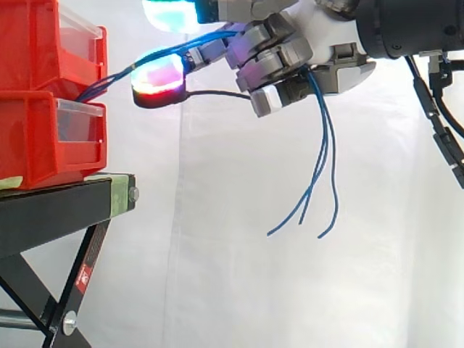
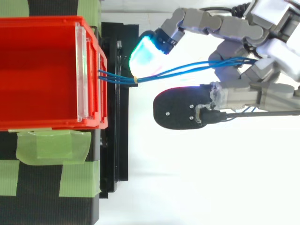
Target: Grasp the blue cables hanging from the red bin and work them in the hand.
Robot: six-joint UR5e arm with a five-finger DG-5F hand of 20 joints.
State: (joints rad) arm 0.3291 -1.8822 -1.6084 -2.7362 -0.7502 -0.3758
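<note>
Hand [image 1: 290, 58] high at the right in the side view, level with the upper bin and clear of the stand. Fingers curled, clenched round the blue cables [image 1: 322, 167], which pass through the fist. In the top view two digits reach toward the bins, and the cables run between them. One fingertip pad [image 2: 147, 51] glows cyan-green. The other [image 1: 159, 76] glows magenta and red, and from above shows its black back.

Cables: a small bundle, stretched almost straight from the bin fronts across open air to the hand. The free ends drop out below the fingers and hang loose, curving down and splaying apart, touching nothing.

At the bin end the strands come out at the front, about where the upper red bin [image 1: 29, 43] sits on the lower red bin [image 1: 36, 138]. Cannot tell which bin they are fixed in. Each bin has a clear front panel.

Bins stand on the black stand [image 1: 58, 210]. Green tape [image 2: 51, 145] lies on its top beside the bin. White curtain [image 1: 217, 275] behind.
</note>
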